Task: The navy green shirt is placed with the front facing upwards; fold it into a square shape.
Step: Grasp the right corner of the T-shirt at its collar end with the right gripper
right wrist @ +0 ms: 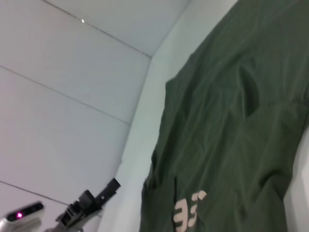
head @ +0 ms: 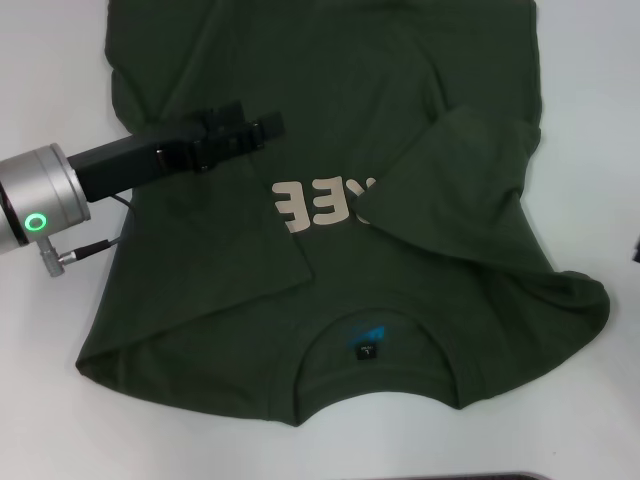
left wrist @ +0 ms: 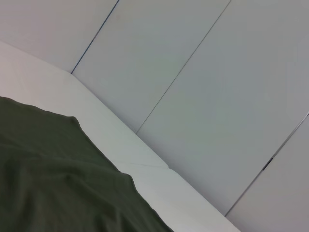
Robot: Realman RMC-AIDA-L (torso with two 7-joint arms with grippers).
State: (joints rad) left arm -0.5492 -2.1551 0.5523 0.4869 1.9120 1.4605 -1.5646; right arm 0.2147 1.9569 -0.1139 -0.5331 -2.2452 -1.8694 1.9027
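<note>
The navy green shirt [head: 330, 230] lies spread on the white table [head: 50, 60], collar toward the robot, hem at the far edge. Both side portions are turned inward over the front, leaving only part of the pale print [head: 325, 205] exposed between them. The shirt's long axis runs from the near to the far edge.

The left gripper [head: 262, 128] hangs over the left folded panel, pointing toward the centre; its fingers are open. The right gripper is not seen. The left arm is judged nearer. No containers present.
</note>
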